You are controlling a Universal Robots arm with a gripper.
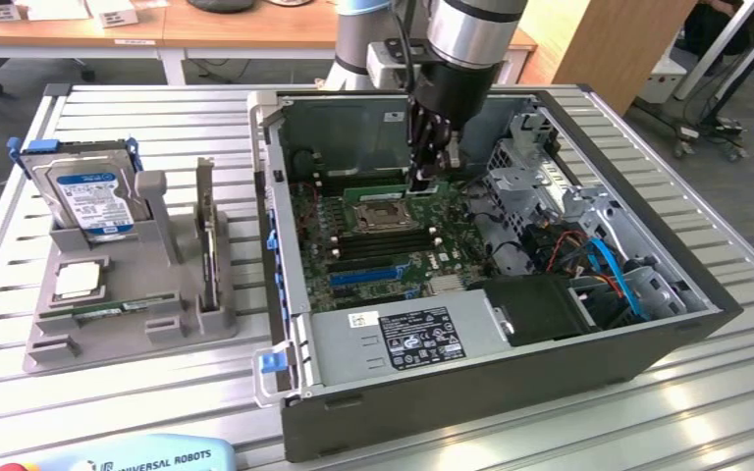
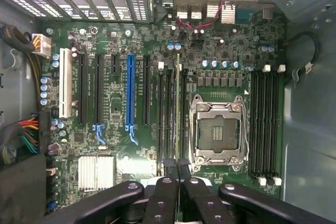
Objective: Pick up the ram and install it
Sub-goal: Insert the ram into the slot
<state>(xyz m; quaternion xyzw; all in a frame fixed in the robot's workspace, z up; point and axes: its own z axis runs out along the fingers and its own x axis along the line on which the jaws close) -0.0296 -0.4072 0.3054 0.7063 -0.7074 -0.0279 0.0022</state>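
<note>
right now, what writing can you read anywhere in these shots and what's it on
"UNIVERSAL ROBOTS": on the light blue device at the table's near edge.
Power supply label: print too small to read.
Hard drive, blue label: too blurred to read.
Motherboard markings: too small to read.
The ram, held in the pincer: seen edge-on, no readable label.

Motherboard (image 1: 318, 221) is viewed obliquely from above, well back, by ext. cam; squarely, close up, by wrist cam; board shared.
</note>
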